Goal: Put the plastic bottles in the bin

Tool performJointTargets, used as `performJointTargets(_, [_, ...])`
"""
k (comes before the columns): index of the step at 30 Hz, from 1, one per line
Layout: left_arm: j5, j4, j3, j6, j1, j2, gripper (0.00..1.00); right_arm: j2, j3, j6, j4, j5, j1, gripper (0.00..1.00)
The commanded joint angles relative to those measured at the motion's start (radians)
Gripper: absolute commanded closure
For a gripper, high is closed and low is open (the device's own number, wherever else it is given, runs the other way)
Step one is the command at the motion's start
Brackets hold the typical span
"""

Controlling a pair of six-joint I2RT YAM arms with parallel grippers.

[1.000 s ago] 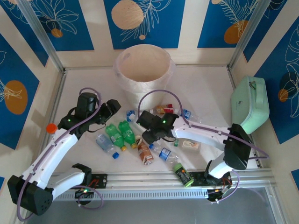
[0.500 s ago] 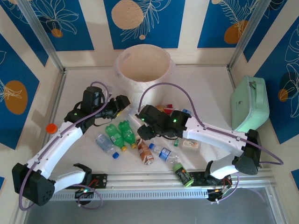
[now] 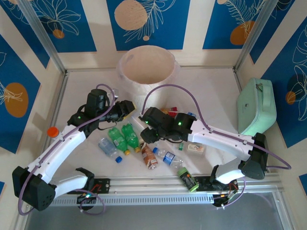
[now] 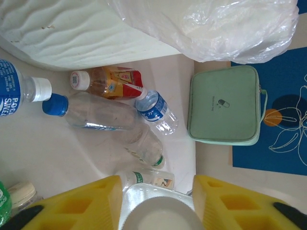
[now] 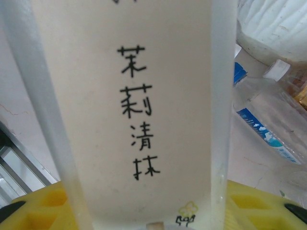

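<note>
Several plastic bottles lie scattered on the white table in front of the round cream bin [image 3: 146, 72]. Among them are two green ones [image 3: 123, 136], a brown one [image 3: 149, 157] and a clear one with a blue cap [image 3: 109, 147]. My left gripper [image 3: 126, 109] [image 4: 157, 191] sits near the bin's base. Its yellow fingers [image 4: 91, 203] are still closing, with a round white object between them. My right gripper [image 3: 145, 130] [image 5: 144, 211] is shut on a bottle with a cream label and black handwriting [image 5: 129, 96]. It holds that bottle just left of the pile's middle.
A mint-green case [image 3: 256, 108] [image 4: 223, 105] leans at the right wall. The bin's ribbed side [image 4: 72, 28] and loose bag liner [image 4: 216, 24] hang just beyond my left gripper. More bottles [image 4: 96, 112] lie between the arms, and an orange-capped one [image 3: 53, 132] stands at the far left.
My left gripper moved right toward the bin's base and began closing around the round white object. My right arm reached left with its bottle, then held still.
</note>
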Motion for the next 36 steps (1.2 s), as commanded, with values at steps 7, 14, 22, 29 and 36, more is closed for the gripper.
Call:
performJointTargets(7, [0.007,0.013,0.043,0.004,-0.010,0.010,0.74,-0.051,0.012,0.029,0.008,-0.004,-0.002,0.55])
performJointTargets(14, [0.007,0.032,0.063,0.004,-0.010,0.009,0.82,-0.070,0.024,0.036,-0.005,0.027,-0.001,0.39])
performJointTargets(22, [0.017,0.035,0.127,0.003,-0.010,0.034,0.88,-0.191,0.013,0.076,-0.020,0.134,-0.012,0.20])
performJointTargets(29, [0.001,0.020,0.190,-0.024,-0.010,0.016,0.89,-0.402,-0.033,0.166,-0.090,0.241,-0.076,0.17])
performJointTargets(36, [-0.055,-0.031,0.360,-0.015,-0.003,0.058,0.89,-0.554,-0.074,0.290,-0.216,0.093,-0.358,0.15])
